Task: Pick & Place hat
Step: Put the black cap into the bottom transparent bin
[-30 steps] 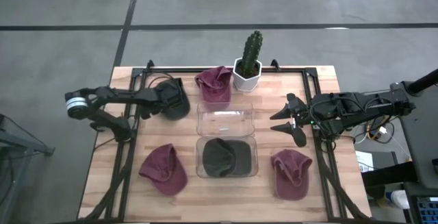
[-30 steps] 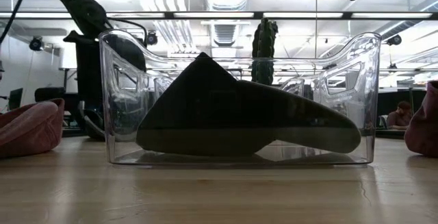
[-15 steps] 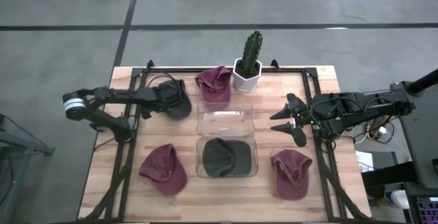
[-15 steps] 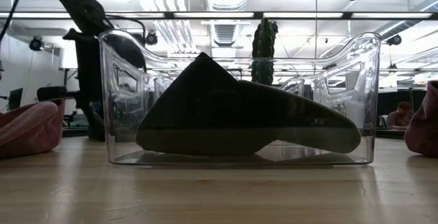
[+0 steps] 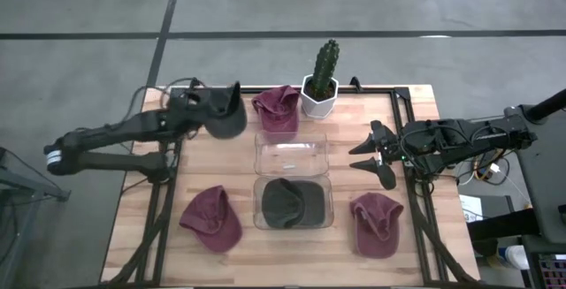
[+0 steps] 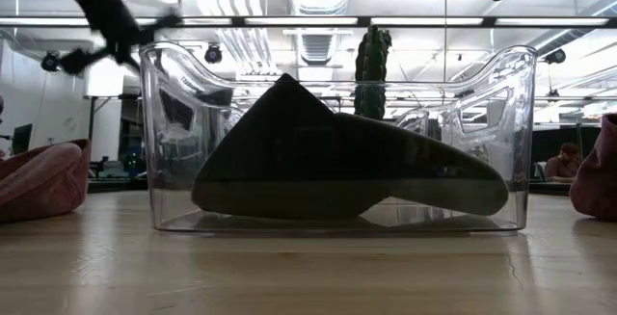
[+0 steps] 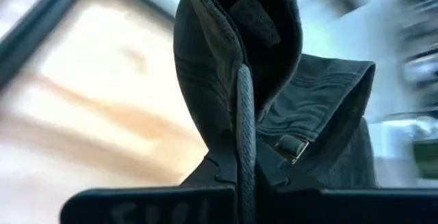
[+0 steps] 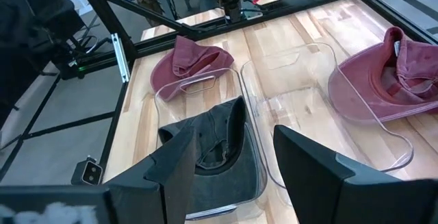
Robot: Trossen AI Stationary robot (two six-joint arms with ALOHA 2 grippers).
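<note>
A dark grey cap is off the table at its far left, with my left gripper shut on it; in the left wrist view the cap fills the picture ahead of the fingers. A second dark cap lies in the near clear bin. The far clear bin holds nothing. My right gripper hangs open over the table's right part, its fingers apart with nothing between them. My left gripper pinches the dark cap's rim between its two fingers, right beside the back strap's metal buckle. The fingers slant down from the table's left side. The cap stands out ahead of the fingers, folded on itself, lifted clear of the table.
Maroon caps lie at the far middle, near left and near right. A cactus in a white pot stands at the far edge. A black frame runs round the table.
My left gripper has risen almost straight up, tipping up nearer to level. The dark cap has gone with it, from lying on the table to lifted clear. My right arm has kept still.
</note>
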